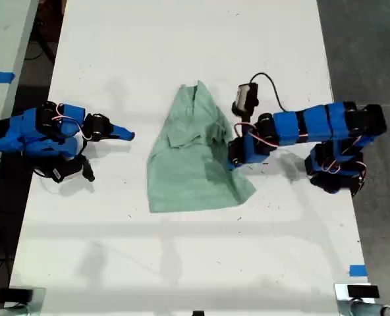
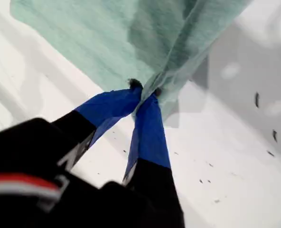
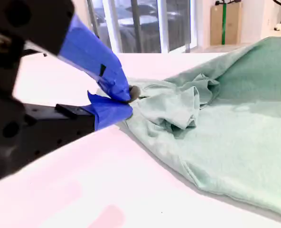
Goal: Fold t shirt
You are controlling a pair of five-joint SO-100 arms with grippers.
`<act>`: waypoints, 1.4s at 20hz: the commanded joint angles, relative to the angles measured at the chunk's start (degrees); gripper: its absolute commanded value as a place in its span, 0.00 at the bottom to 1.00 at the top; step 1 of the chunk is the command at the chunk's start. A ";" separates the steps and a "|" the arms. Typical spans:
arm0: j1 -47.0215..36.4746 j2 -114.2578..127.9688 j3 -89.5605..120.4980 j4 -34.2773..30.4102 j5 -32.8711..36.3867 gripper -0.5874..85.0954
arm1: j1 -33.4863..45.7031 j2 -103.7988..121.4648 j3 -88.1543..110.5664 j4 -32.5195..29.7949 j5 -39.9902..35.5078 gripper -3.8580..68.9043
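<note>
Exterior view: the t shirt [image 1: 188, 158] lies at the centre of the white table [image 1: 182, 263], narrow end toward the top of the frame, wide hem toward the bottom, wrinkled and partly doubled over. The arm coming in from the exterior view's right is bent, w/ my first gripper [image 1: 234, 158] down at the shirt's right edge, approx. mid-height of the frame. The other arm sits at the exterior view's left, stretched low & level, my second gripper [image 1: 122, 135] pointing at the shirt but well apart from it.

First wrist view: my first gripper [image 2: 145, 95] is clenched on a bunched bit of shirt [image 2: 107, 42] edge; cloth hangs off the tips, raised off the table. So the step in hand looks like a side fold: edge pinched, ready to carry.

Second wrist view: my second gripper [image 3: 126, 100] has its jaws drawn together on nothing, the shirt [image 3: 226, 142] lying rumpled beyond the tips, not touching.

Next move, as I judge it: carry the pinched edge across toward the exterior view's left, low enough that the cloth lays flat, then let go. Risk: the whole shirt drags instead of folding, since nothing pins the far side.
</note>
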State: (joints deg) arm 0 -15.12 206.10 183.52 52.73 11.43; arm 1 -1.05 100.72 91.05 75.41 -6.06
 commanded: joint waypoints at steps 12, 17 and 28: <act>0.18 0.35 0.35 0.18 -0.79 0.01 | -1.32 -20.21 -29.97 4.75 -6.68 0.36; 0.18 0.35 0.35 0.18 -0.79 0.01 | 1.58 0.26 -16.35 14.59 -3.08 0.05; 0.00 0.35 0.35 0.18 -0.79 0.01 | 8.26 78.22 71.02 -5.10 -2.02 0.06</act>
State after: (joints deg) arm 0 -15.12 206.10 183.52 52.82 11.43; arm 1 6.33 170.07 154.34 72.60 -6.94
